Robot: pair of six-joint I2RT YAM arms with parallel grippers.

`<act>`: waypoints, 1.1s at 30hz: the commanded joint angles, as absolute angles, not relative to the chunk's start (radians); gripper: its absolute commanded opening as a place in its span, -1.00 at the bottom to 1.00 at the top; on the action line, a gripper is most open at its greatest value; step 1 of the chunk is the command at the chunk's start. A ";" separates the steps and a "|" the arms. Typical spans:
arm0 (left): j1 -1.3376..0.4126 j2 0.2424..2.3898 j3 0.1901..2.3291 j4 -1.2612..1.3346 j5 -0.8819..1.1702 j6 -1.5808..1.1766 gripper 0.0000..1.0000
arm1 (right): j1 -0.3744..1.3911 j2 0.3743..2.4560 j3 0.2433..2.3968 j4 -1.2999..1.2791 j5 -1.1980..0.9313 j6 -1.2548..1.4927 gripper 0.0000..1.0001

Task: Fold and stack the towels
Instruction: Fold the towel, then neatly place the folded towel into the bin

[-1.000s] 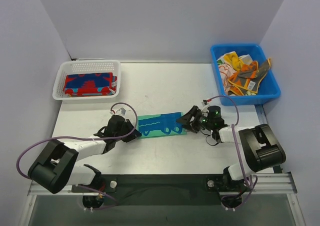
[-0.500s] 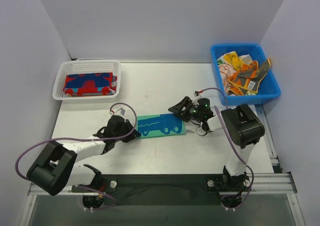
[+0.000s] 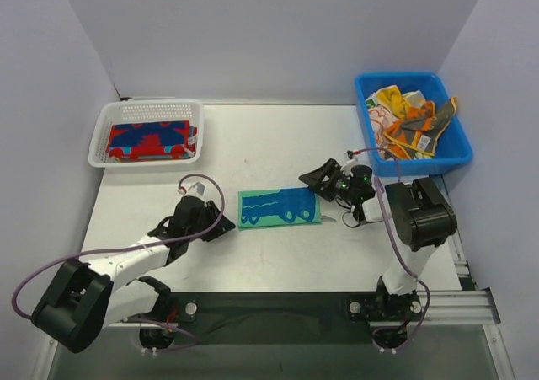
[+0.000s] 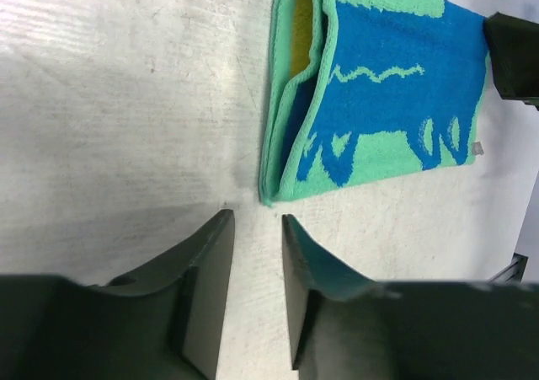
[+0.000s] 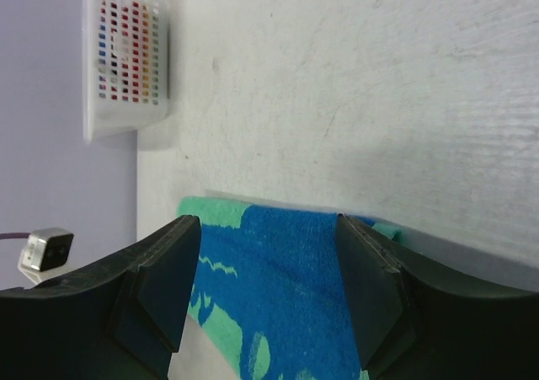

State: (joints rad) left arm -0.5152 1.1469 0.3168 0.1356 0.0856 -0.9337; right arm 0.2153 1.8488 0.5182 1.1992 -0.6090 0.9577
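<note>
A folded teal towel with blue prints (image 3: 279,207) lies flat on the table between my two arms. It also shows in the left wrist view (image 4: 379,102) and the right wrist view (image 5: 278,313). My left gripper (image 3: 223,227) is low over the table just left of the towel's left edge, apart from it. Its jaws (image 4: 257,224) are a little open and empty. My right gripper (image 3: 310,180) is at the towel's far right corner, wide open (image 5: 268,228) and empty. A folded red-and-blue towel (image 3: 152,140) lies in the white mesh basket (image 3: 101,131).
A blue plastic bin (image 3: 450,148) at the back right holds several crumpled towels (image 3: 404,123), orange, yellow, grey and floral. The white basket also shows in the right wrist view (image 5: 126,60). Cables loop over both arms.
The teal towel has shifted slightly right. My left gripper has drawn back from its left edge. My right gripper swung left over the towel, then back to its far right corner.
</note>
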 commanded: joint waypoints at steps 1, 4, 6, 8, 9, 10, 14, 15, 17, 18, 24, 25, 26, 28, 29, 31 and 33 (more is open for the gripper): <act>-0.515 1.074 0.386 0.022 0.055 -0.905 -0.17 | 0.230 1.677 0.552 0.965 -0.641 0.798 0.31; -0.511 1.008 0.486 -0.117 0.013 -0.853 0.07 | 0.309 1.513 0.660 0.553 -0.586 0.619 0.36; -0.493 0.973 0.558 -0.176 -0.003 -0.803 0.24 | 0.380 1.433 0.747 0.337 -0.451 0.407 0.38; -0.442 0.966 0.624 -0.257 -0.031 -0.760 0.34 | 0.492 1.414 0.848 0.134 -0.353 0.291 0.38; -0.416 0.968 0.644 -0.311 -0.029 -0.718 0.44 | 0.526 1.417 0.873 0.095 -0.339 0.270 0.38; -0.388 0.980 0.661 -0.334 -0.011 -0.698 0.51 | 0.584 1.423 0.923 0.033 -0.322 0.253 0.37; -0.240 1.018 0.744 -0.429 0.044 -0.586 0.83 | 0.777 1.527 1.055 -0.112 -0.175 0.137 0.34; -0.192 1.025 0.768 -0.457 0.055 -0.546 0.87 | 0.810 1.555 1.081 -0.132 -0.125 0.105 0.33; -0.122 1.046 0.787 -0.497 0.072 -0.502 0.95 | 0.897 1.636 1.152 -0.191 -0.069 0.062 0.30; -0.101 1.051 0.788 -0.508 0.083 -0.488 0.95 | 0.925 1.663 1.173 -0.202 -0.057 0.049 0.29; -0.048 1.036 0.718 -0.512 0.072 -0.451 0.94 | 1.054 1.850 1.313 -0.255 0.026 -0.017 0.21; -0.048 1.025 0.692 -0.506 0.080 -0.453 0.95 | 1.064 1.868 1.324 -0.256 0.037 -0.032 0.18; -0.048 1.025 0.690 -0.506 0.083 -0.446 0.95 | 1.072 1.899 1.336 -0.259 0.049 -0.038 0.17; -0.046 1.028 0.695 -0.508 0.084 -0.439 0.95 | 1.092 1.927 1.362 -0.261 0.073 -0.049 0.16; -0.046 1.029 0.698 -0.509 0.081 -0.437 0.95 | 1.095 1.951 1.371 -0.261 0.080 -0.058 0.16; -0.046 1.035 0.698 -0.509 0.084 -0.437 0.95 | 1.104 1.974 1.394 -0.261 0.098 -0.066 0.16; -0.046 1.040 0.699 -0.514 0.083 -0.436 0.95 | 1.111 1.999 1.407 -0.259 0.139 -0.080 0.15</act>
State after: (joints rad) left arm -0.0505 1.0477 0.6903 -0.5152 0.0685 -0.4614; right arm 1.1015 1.9793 1.3544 -0.2218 0.0448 -0.0357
